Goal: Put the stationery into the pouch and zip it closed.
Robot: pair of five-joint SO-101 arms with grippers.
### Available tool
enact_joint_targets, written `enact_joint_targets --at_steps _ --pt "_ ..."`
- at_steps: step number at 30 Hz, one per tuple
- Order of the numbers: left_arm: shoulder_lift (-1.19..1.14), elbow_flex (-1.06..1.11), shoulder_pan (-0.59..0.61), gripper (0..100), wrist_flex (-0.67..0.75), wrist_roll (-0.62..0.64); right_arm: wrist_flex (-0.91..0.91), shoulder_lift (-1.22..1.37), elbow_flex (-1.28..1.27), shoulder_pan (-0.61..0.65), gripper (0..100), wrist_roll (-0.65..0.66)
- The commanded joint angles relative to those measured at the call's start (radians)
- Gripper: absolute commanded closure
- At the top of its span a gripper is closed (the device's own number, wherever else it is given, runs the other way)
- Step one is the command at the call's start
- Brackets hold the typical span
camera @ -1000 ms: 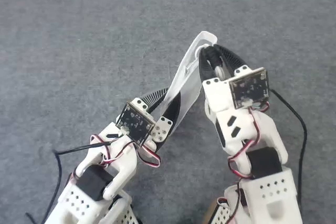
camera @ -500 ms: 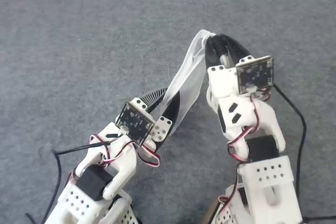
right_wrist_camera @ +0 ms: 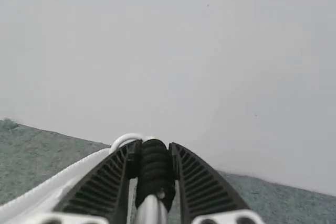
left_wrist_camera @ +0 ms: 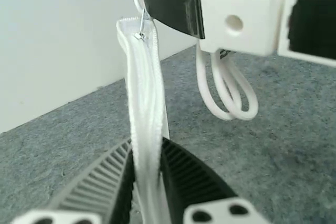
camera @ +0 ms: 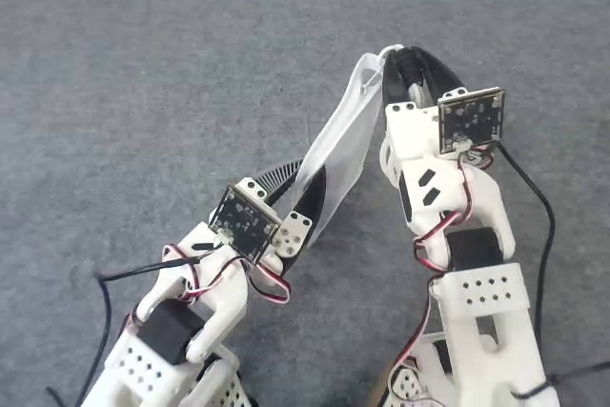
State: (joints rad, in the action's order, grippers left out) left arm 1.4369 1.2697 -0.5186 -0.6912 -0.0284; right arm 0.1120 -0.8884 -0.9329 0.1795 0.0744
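Translucent white pouch (camera: 343, 135) stretched taut in mid-air, left gripper (left_wrist_camera: 148, 150) clamped on its lower end, right gripper (right_wrist_camera: 153, 150) pinching the zip end.

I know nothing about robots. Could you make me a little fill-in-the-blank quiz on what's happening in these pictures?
1. The pouch is ____ in colour.
2. It is held up over the table by ____ grippers.
3. The left gripper clamps its ____ end, and the right gripper holds its upper end.
4. The table's surface is ____ in colour.

Missing words: white; two; lower; grey.
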Motion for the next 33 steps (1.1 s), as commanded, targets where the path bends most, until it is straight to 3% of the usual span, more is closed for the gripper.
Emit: enact_joint_targets --at_steps 1,5,19,33 --pt "0.006 -0.013 0.009 99 -0.041 -0.005 -0.033 0.058 0.06 -0.093 99.2 -0.012" --pt "0.006 -0.013 0.009 99 -0.041 -0.003 -0.027 0.117 0.106 -0.14 99.2 -0.087" --pt "0.011 -0.013 0.009 99 -0.041 -0.003 -0.024 0.311 0.226 -0.213 99.2 -0.153" --pt "0.281 0.033 0.009 99 -0.153 -0.005 -0.022 0.326 0.227 -0.208 99.2 -0.153"
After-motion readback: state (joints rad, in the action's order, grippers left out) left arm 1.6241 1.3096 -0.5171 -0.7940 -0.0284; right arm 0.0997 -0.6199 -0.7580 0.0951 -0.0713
